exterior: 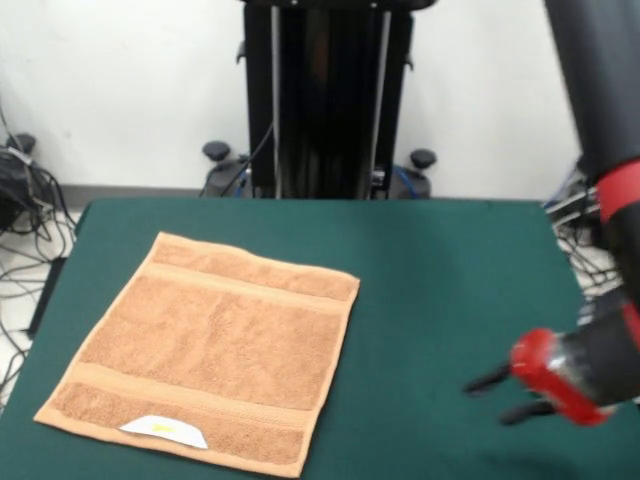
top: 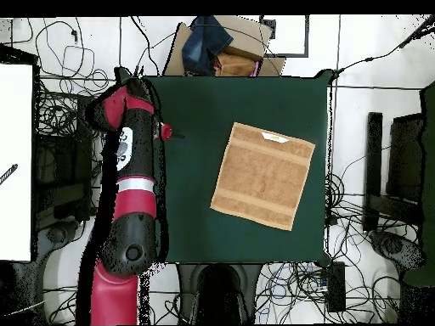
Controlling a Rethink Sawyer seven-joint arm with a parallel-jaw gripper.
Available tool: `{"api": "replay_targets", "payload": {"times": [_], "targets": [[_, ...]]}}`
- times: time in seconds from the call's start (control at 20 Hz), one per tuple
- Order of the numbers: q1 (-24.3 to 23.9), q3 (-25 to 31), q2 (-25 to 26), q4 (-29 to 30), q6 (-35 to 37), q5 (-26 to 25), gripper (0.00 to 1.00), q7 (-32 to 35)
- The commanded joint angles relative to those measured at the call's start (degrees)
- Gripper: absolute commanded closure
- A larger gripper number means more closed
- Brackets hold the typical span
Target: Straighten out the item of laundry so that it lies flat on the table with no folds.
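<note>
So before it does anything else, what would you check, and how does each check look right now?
1. Towel flat, no folds: ok.
2. Towel wholly on the table: ok, though one corner lies close to the table's edge.
3. Tool clear of the towel: ok, it is off to the side.
4. Tool empty: ok, fingers apart, nothing between.
5. Wrinkles under the towel: cannot tell.
</note>
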Motion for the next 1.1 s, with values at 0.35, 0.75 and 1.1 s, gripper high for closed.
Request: {"api": "replay_targets", "payload": {"times": [0.35,0.75,1.1], "targets": [[2.8,36.9,-43.3,54.1,-23.3,-1.3,0.0,-26.4],[-1.1,32.3,-49.6,65.2,-32.9,-16.4,0.0,-33.0],[-7.8,38.4,-55.6,74.6,-40.7,-19.8,0.0,-36.6]]}}
